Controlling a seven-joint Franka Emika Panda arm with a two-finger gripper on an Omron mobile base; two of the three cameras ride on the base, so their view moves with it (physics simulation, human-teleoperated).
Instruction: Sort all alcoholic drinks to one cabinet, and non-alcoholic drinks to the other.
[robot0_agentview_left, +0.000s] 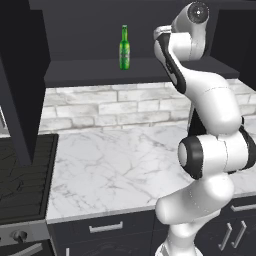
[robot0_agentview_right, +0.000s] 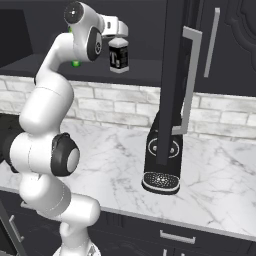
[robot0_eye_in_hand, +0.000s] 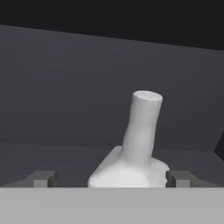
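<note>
2 bottles stand on the shelf (robot0_agentview_left: 150, 70) of the open dark wall cabinet, and the squat pale bottle (robot0_agentview_right: 119, 55) is the landmark here. The right base view shows its black label with a white letter and its square body upright on the shelf, just beside the arm's hand. The hand view gives what that view cannot: the pale bottle's (robot0_eye_in_hand: 133, 148) neck and shoulders from above and close, leaning a little in the frame, with 1 grey fingertip (robot0_eye_in_hand: 43, 178) to each side and a clear gap between each tip and the glass. The pincer (robot0_eye_in_hand: 111, 179) is released, straddling the bottle without touching it.

The slim green beer bottle (robot0_agentview_left: 124, 48) stands upright on the same shelf, well apart from the pale bottle; the left base view shows it whole, while in the right base view a green glimpse (robot0_agentview_right: 76, 63) peeks past the arm. The arm's white links hide the pale bottle in the left base view.

Below the pale bottle lies the marble table (robot0_agentview_right: 210, 175), backed by a pale brick wall (robot0_agentview_left: 110, 107). The right base view adds the open cabinet door (robot0_agentview_right: 172, 75) with its long silver bar handle (robot0_agentview_right: 189, 80), and behind it on the table a black-and-silver coffee machine (robot0_agentview_right: 162, 167). The left base view adds a dark stovetop (robot0_agentview_left: 25, 175) at the table's far end from the coffee machine, and drawers (robot0_agentview_left: 105, 227) with short handles beneath.
</note>
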